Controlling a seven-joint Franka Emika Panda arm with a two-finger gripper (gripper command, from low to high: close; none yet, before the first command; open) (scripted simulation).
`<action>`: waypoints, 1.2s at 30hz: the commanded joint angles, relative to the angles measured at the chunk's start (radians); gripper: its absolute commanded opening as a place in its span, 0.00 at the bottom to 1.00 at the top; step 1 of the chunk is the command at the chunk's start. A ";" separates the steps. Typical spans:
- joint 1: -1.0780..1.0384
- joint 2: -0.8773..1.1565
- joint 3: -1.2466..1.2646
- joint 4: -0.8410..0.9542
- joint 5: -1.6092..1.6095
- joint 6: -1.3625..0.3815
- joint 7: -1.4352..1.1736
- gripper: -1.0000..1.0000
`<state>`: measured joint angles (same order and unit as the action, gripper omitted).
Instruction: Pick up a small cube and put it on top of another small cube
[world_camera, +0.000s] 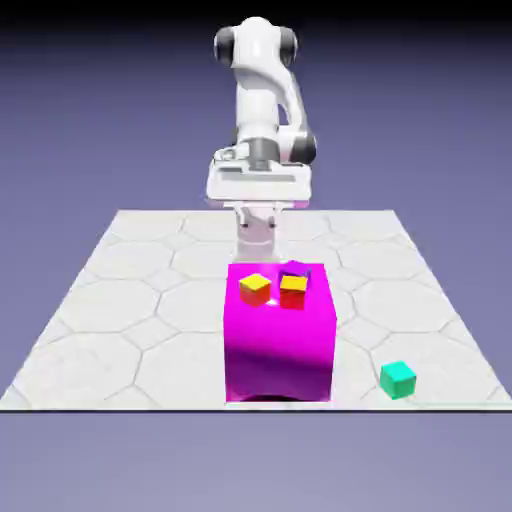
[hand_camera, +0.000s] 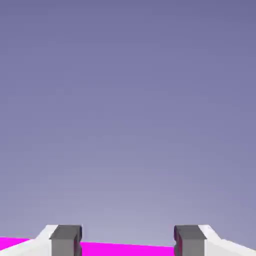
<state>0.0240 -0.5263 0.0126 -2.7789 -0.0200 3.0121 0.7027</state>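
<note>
The small teal-green cube lies on the table near its front edge, at the exterior view's right, with nothing touching it. No second small teal-green cube shows. In the hand view my gripper is open: its grey fingertips stand wide apart with only backdrop and a strip of the magenta block between them. In the exterior view the white hand hangs behind and above the magenta block, far from the teal-green cube, and its fingers do not show clearly there.
The big magenta block stands mid-table in front of the arm. A yellow cube and a red-and-orange cube sit side by side on its top. The tiled table ends just in front of the block.
</note>
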 joint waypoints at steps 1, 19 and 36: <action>0.010 0.036 0.010 0.026 -0.017 -0.021 -0.032 0.50; 0.189 0.689 0.198 0.490 -0.314 -0.393 -0.603 0.50; 0.317 1.167 0.223 0.757 -0.547 -0.470 -0.833 0.00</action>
<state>0.3414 0.6403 0.2356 -2.0216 -0.5674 2.5425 -0.1307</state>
